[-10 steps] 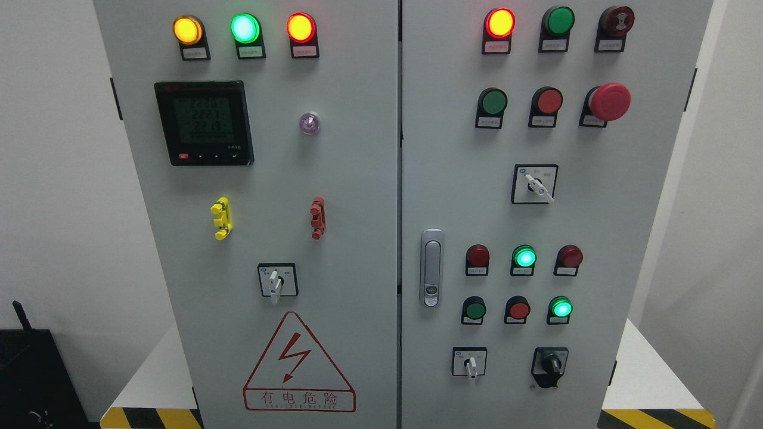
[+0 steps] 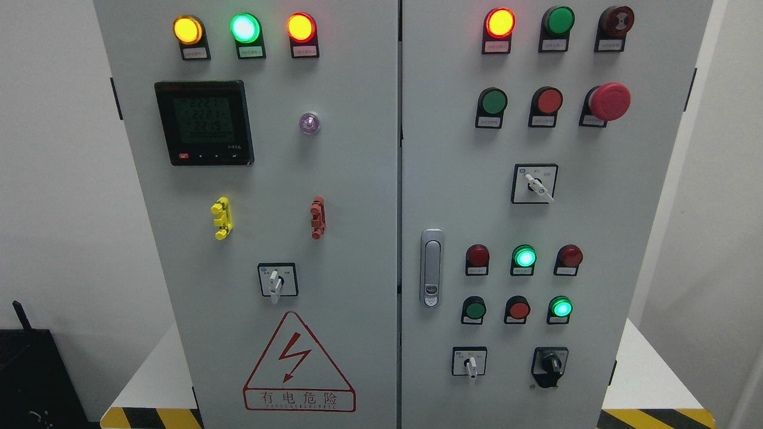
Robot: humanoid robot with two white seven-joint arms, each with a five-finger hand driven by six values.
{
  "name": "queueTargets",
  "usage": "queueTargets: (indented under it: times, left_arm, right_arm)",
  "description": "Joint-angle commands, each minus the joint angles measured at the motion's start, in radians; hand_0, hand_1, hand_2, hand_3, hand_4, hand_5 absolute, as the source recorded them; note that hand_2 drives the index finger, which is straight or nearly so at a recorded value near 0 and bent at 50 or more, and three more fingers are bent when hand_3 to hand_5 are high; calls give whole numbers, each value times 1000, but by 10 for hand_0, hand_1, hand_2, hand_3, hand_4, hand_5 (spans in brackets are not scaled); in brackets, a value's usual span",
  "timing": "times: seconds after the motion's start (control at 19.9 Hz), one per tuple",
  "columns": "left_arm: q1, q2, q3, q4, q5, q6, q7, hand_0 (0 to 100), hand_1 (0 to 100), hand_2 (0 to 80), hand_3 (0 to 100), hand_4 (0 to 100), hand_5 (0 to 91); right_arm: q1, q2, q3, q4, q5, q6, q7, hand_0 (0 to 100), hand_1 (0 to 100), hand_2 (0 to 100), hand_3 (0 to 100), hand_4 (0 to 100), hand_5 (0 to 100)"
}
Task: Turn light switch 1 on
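Note:
A grey two-door electrical cabinet (image 2: 357, 179) fills the head view. Its right door carries a green push button (image 2: 494, 102), a red push button (image 2: 549, 100) and a red mushroom stop button (image 2: 610, 101) in one row. Lower down are a green button (image 2: 475, 310), a red button (image 2: 518, 310) and a lit green button (image 2: 561, 307). Rotary selector switches sit at upper right (image 2: 535, 184), lower right (image 2: 470, 362) and on the left door (image 2: 275, 281). I cannot tell which control is light switch 1. Neither hand is in view.
Lit indicator lamps line the top: amber (image 2: 188, 30), green (image 2: 245, 27), red (image 2: 300, 27) and red (image 2: 499, 22). A digital meter (image 2: 204, 122), a door latch (image 2: 431, 267) and a black knob (image 2: 550, 363) are on the panel. Yellow-black hazard tape (image 2: 149, 417) marks the white base.
Only the digits on the meter display have flickered; nothing else has moved.

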Motion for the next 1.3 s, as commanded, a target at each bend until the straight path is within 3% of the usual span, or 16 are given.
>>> queueTargets:
  times: [0.0,0.1,0.4,0.6,0.75,0.8,0.85,0.9,0.95,1.05,1.1,1.15,1.25]
  left_arm:
    - [154,-11,-6,-306,3,34,0,160,0,0,0,0,0]
    - [231,6,-11,-512,2,94,0,159,0,0,0,0,0]
    - [453,83,-17,-1030,-21,99,-7,186,0,0,0,0,0]
    - [535,120,6,-1301,-22,85,-20,212,17,0,0,0,0]
    - [549,127,73,-1430,-20,17,-21,246,90,0,0,0,0]
    - [549,127,80,-1457,-20,-20,-20,264,136,0,29,156,0]
    - [549,127,81,-1483,-21,-45,-12,285,213,0,215,322,0]
    - [549,127,81,-1516,-21,-56,0,297,259,0,264,396,77]
    - [549,127,80,-1540,-20,-56,29,310,336,41,347,498,215]
    - [546,124,72,-1559,-17,-59,132,321,414,121,427,609,366]
    - [543,123,69,-1566,-15,-63,173,328,482,190,505,690,536]
    - [541,121,68,-1580,-15,-77,194,336,546,240,565,749,646]
    - [528,117,68,-1596,-14,-108,195,336,621,287,623,808,737]
  right_arm:
    - [0,0,0,0,0,0,0,307,0,0,0,0,0]
    - [0,0,0,0,0,0,0,308,0,0,0,0,0]
    - [-1,0,0,0,0,0,0,307,0,0,0,0,0]
    - [0,0,0,0,0,0,0,307,0,0,0,0,0]
    - [0,0,0,0,0,0,0,308,0,0,0,0,0]
    - [0,0,0,0,0,0,0,307,0,0,0,0,0]
    - [0,0,0,0,0,0,0,307,0,0,0,0,0]
    - [0,0,0,0,0,0,0,307,0,0,0,0,0]
    - [0,0,0,0,0,0,0,307,0,0,0,0,0]
    - [0,0,0,0,0,0,0,307,0,0,0,0,0]
    - [0,0,0,0,0,0,0,307,0,0,0,0,0]
    - [0,0,0,0,0,0,0,307,0,0,0,0,0]
    - [0,0,0,0,0,0,0,307,0,0,0,0,0]
